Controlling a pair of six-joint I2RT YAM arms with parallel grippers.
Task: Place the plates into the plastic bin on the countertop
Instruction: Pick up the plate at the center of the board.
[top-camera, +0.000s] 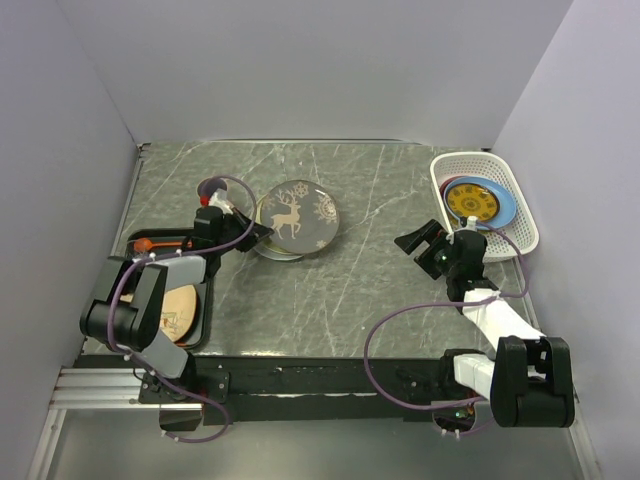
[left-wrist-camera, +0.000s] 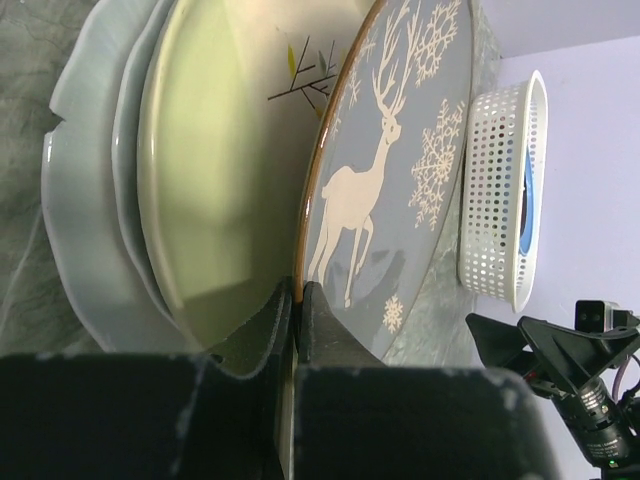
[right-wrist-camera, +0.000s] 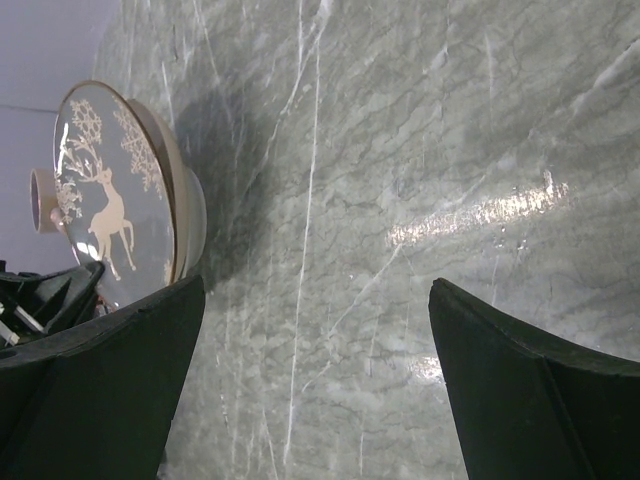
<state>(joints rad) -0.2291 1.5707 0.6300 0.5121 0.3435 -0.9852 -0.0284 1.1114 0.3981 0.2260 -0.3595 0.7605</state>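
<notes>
Left wrist: plate (left-wrist-camera: 400, 180) rim within hand (left-wrist-camera: 297, 298)

The deer plate (top-camera: 296, 217) is grey-blue with a brown rim, and carries a cream deer and cream snowflakes. The beige plate (left-wrist-camera: 230, 170) under it shows dark branches and a yellow leaf. The whitish plates (left-wrist-camera: 80, 200) at the bottom are plain. The basket (top-camera: 468, 156) is white with rows of small holes. In it lie a blue plate (top-camera: 508, 205) and a yellow plate (top-camera: 470, 202) with a dark pattern. The countertop (top-camera: 380, 280) is dark grey-green with thin white veins.
</notes>
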